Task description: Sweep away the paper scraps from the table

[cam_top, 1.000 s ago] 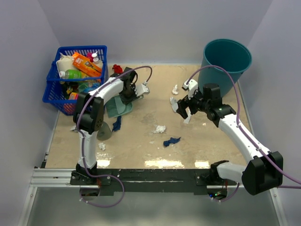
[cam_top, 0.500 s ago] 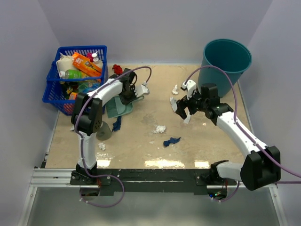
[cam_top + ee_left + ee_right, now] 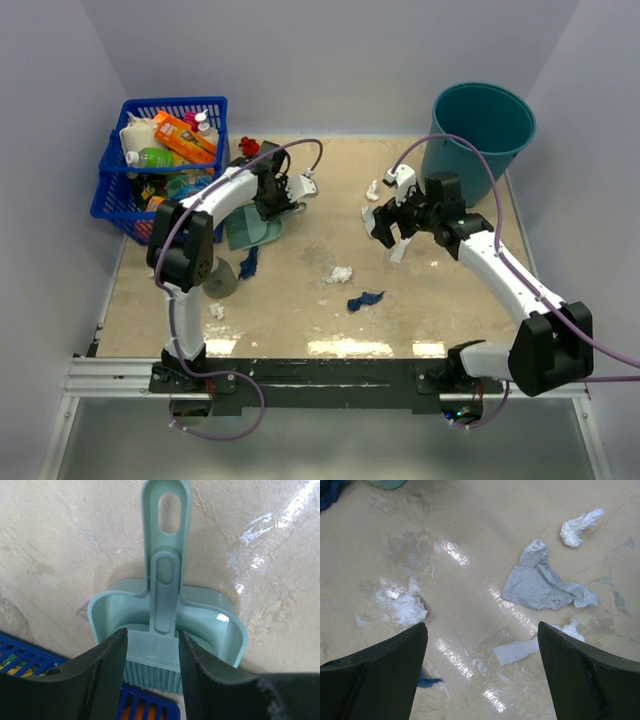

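Observation:
The teal dustpan (image 3: 220,625) lies on the table (image 3: 300,320) with the teal hand brush (image 3: 165,595) nested in it, handles pointing away. My left gripper (image 3: 152,632) hovers over the brush head, jaws apart and holding nothing; in the top view it (image 3: 280,195) is over the dustpan (image 3: 250,232). My right gripper (image 3: 482,625) stands wide open above the table's right middle (image 3: 388,228). Paper scraps lie below it: a grey sheet (image 3: 540,585), white bits (image 3: 577,525) (image 3: 410,607) and a white strip (image 3: 515,652). More scraps lie mid-table: white (image 3: 340,273) and navy (image 3: 365,299).
A blue basket (image 3: 120,190) full of bottles stands at the back left, just behind the dustpan. A teal bucket (image 3: 482,125) stands at the back right. A navy scrap (image 3: 248,262) and a grey-green round object (image 3: 220,280) lie near the left arm. Grey walls enclose the table.
My right gripper has drifted a little left and toward the back, staying open. The left arm has shifted slightly over the dustpan.

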`<state>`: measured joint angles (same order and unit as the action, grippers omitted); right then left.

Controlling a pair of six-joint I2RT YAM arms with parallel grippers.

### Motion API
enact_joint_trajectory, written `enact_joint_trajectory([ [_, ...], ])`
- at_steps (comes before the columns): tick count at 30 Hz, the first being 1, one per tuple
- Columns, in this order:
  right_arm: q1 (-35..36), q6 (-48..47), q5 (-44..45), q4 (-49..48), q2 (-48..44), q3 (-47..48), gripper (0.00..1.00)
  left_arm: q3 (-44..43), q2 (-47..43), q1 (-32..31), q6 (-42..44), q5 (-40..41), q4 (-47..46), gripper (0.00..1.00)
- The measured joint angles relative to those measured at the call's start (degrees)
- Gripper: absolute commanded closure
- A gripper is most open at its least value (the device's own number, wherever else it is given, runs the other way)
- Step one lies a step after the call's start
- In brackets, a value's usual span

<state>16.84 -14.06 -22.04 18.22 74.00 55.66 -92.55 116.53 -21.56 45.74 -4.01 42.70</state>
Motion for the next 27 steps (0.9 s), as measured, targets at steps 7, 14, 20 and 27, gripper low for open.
enact_joint_trajectory([
  [7, 0.00, 0.02, 0.02, -0.11, 0.74, 0.48, 0.07, -1.55, 3.48, 0.00, 1.95, 0.00, 2.08, 0.51],
  [14, -0.02, 0.11, 0.02, 0.04, 1.79, 0.96, 0.07, -1.55, 3.91, 0.00, 2.05, -0.02, 1.70, 0.53],
  [20, -0.02, 0.26, 0.02, 0.04, 3.17, 1.70, 0.07, -0.70, 3.91, 0.00, 1.88, -0.07, 0.37, 0.60],
  [27, 0.00, 1.46, 0.00, -0.35, 3.43, 1.70, 0.07, 1.46, 3.91, 0.00, 1.86, -0.24, -1.40, 0.75],
])
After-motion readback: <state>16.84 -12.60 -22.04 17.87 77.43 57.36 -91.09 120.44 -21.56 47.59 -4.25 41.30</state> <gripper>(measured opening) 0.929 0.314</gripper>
